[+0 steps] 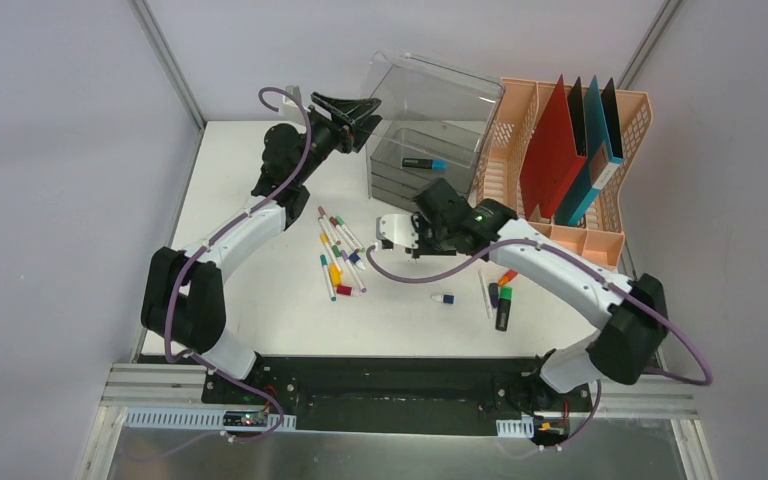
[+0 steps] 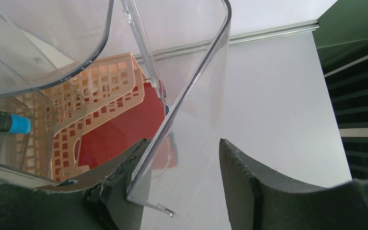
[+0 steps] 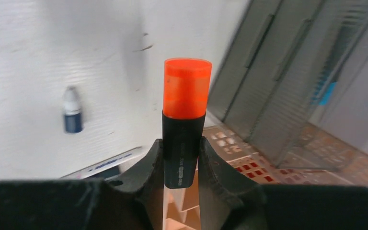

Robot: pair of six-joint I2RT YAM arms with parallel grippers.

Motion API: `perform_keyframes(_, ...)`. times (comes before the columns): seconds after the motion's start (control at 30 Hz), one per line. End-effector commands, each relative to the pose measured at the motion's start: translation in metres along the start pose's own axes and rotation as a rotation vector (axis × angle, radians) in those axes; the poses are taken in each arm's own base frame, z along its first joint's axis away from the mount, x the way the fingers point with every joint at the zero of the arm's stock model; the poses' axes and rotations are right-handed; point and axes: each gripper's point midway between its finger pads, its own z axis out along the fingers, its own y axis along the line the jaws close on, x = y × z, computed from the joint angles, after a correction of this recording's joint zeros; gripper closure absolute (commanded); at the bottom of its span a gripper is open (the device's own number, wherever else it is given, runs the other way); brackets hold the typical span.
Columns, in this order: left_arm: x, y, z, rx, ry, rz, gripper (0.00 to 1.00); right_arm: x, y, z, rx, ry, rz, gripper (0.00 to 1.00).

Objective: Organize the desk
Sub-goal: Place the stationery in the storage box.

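The white desk point(image 1: 250, 200) holds several scattered markers point(image 1: 340, 255) in its middle and highlighters point(image 1: 503, 295) to the right. My left gripper point(image 1: 345, 112) is open at the back, by the raised lid of a clear plastic drawer unit point(image 1: 430, 120). In the left wrist view the lid's edge point(image 2: 182, 110) stands between the open jaws point(image 2: 184, 153), against the left finger point(image 2: 124, 177). My right gripper point(image 1: 438, 195) hovers in front of the drawer unit. In the right wrist view it point(image 3: 182, 148) is shut on a black highlighter point(image 3: 184, 139) with an orange cap.
A peach file organizer point(image 1: 600, 225) with red, black and blue folders stands at the back right. A black marker with a blue cap point(image 1: 422, 162) lies in the drawer unit. A small blue and white marker point(image 1: 444, 298) lies near the front.
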Motion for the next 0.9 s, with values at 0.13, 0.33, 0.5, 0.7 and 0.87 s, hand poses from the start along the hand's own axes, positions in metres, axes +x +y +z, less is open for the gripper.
perform_keyframes(0.13,-0.001,-0.042,0.003,0.1,0.012,0.027,0.46,-0.034,-0.116,-0.002,0.494,0.103,-0.04,1.0)
perform_keyframes(0.33,-0.002,-0.042,0.004,0.095,0.012,0.03,0.46,-0.051,-0.159,-0.013,0.702,0.084,-0.027,1.0)
perform_keyframes(0.5,-0.002,-0.041,0.006,0.093,0.014,0.028,0.46,-0.044,-0.179,-0.018,0.816,0.167,-0.057,1.0)
perform_keyframes(0.7,-0.002,-0.04,0.006,0.092,0.015,0.024,0.46,-0.023,-0.203,-0.015,0.894,0.246,-0.02,1.0)
perform_keyframes(0.87,-0.002,-0.039,0.007,0.091,0.016,0.022,0.46,-0.009,-0.219,-0.011,0.954,0.286,0.004,0.81)
